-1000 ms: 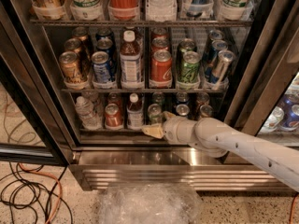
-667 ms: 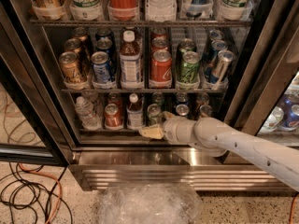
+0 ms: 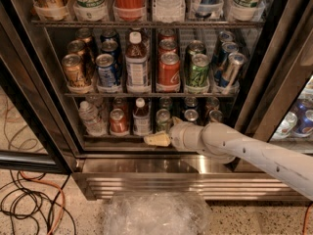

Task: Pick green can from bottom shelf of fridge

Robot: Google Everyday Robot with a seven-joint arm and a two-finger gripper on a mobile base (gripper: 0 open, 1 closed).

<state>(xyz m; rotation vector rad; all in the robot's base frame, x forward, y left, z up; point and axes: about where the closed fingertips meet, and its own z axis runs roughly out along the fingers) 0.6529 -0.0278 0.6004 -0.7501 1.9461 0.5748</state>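
Camera view, fridge (image 3: pixel 137 166) on speckled floor (image 3: pixel 85 215), loose cables (image 3: pixel 24 204), green can (image 3: pixel 163 119) upright on lowest wire surface (image 3: pixel 112 137), white arm (image 3: pixel 264 155) reaching in from right, gripper (image 3: pixel 156 140) just below can, grip state impossible to tell.

Speckled floor (image 3: pixel 83 215) carries crumpled clear plastic (image 3: pixel 154 213) at 6 o'clock and black and orange cables (image 3: pixel 29 204) at 8 o'clock — gripper (image 3: pixel 155 140) sits above, at the bottom shelf (image 3: pixel 122 137).
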